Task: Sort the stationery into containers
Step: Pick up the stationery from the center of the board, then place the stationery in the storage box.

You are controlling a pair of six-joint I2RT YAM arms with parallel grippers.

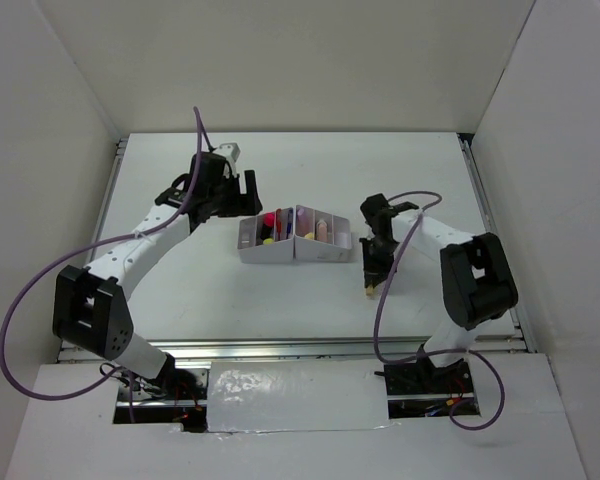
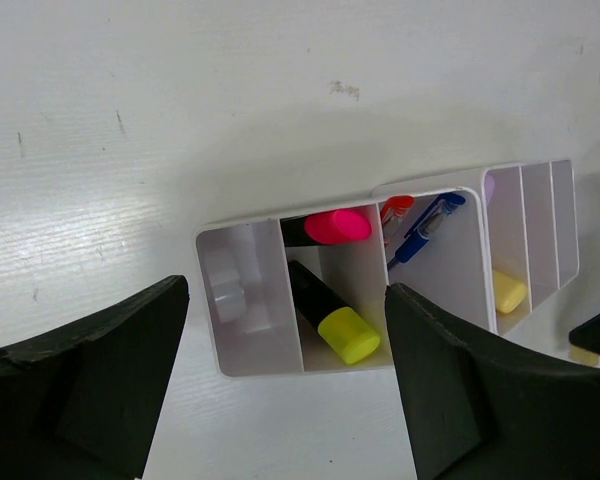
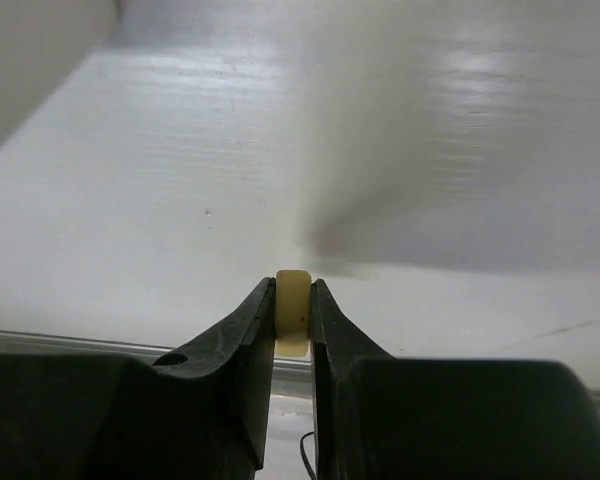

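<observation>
Pick-up step: the right tool [image 3: 293, 290] is pinched nearly closed on a small tan eraser [image 3: 293, 308], low at the surface [image 3: 180, 200], right of the white organiser [image 1: 270, 254]. Next, carry it over a free compartment and release (narrow slots demand careful aim). The left tool [image 1: 242, 190] gapes wide, empty, above the organiser

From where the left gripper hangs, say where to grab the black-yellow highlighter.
Take the black-yellow highlighter by its yellow cap, probably entering through the compartment's open mouth: it leans cap outward, body deeper, and the organiser walls close off both sides.
</observation>
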